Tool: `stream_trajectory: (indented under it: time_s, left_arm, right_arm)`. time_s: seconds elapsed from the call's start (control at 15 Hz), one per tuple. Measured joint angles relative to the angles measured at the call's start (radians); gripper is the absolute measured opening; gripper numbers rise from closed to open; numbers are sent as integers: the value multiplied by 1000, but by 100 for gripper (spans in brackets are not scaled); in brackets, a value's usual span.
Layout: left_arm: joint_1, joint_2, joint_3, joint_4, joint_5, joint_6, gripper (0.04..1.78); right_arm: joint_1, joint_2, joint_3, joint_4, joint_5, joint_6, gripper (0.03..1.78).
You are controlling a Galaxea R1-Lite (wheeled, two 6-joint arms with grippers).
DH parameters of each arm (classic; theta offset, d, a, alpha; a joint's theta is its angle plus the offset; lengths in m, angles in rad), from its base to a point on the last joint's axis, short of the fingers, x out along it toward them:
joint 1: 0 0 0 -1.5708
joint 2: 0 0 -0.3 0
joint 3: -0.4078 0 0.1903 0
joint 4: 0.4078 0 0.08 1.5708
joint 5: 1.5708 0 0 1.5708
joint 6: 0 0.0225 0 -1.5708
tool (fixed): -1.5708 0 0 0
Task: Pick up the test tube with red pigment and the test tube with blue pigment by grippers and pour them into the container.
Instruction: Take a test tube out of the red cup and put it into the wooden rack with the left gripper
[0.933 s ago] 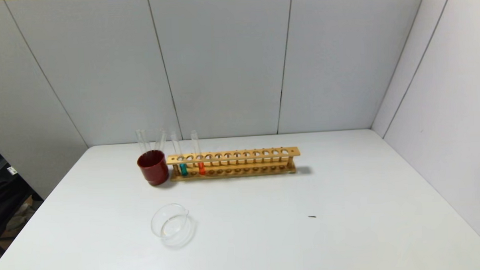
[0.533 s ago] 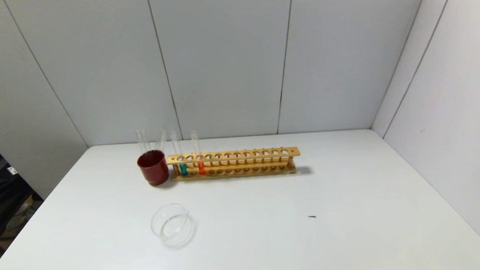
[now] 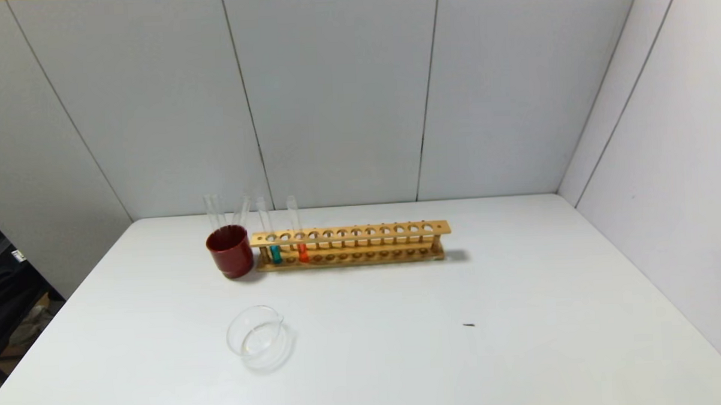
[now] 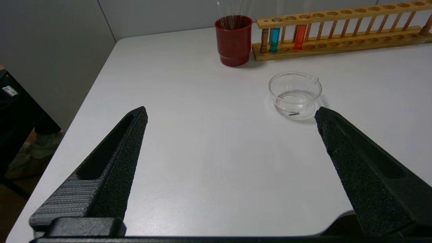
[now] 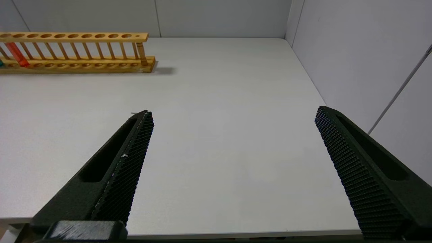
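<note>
The test tube with red pigment (image 3: pixel 301 243) and the test tube with blue pigment (image 3: pixel 273 245) stand upright in the left end of a wooden rack (image 3: pixel 350 245); both also show in the left wrist view, red (image 4: pixel 299 35) and blue (image 4: pixel 274 37). The container (image 3: pixel 256 337), a clear glass dish with a pouring lip, sits on the table in front of the rack, also in the left wrist view (image 4: pixel 295 93). My left gripper (image 4: pixel 231 111) is open and empty near the table's front left. My right gripper (image 5: pixel 233 113) is open and empty near the front right. Neither shows in the head view.
A dark red cup (image 3: pixel 230 250) holding plain clear tubes stands left of the rack. The white table (image 3: pixel 520 317) meets grey walls at the back and right. A small dark speck (image 3: pixel 468 325) lies on the table. The table's left edge drops to dark furniture (image 3: pixel 3 287).
</note>
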Motion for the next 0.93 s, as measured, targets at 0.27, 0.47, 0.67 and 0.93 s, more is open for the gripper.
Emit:
stream_trajectory:
  time_s: [0.27, 0.47, 0.67, 0.93]
  left_arm:
    - [-2, 2, -153, 97, -39, 1, 175]
    - [-3, 56, -392, 260, -127, 5, 175]
    - [-2, 248, -600, 316, -182, 8, 175]
    - [-4, 607, -830, 267, -238, 8, 175]
  right_arm:
    - [0, 0, 0, 0, 0, 0, 175]
    - [0, 0, 0, 0, 0, 0, 175]
    - [0, 0, 0, 0, 0, 0, 175]
    - [0, 0, 0, 0, 0, 0, 175]
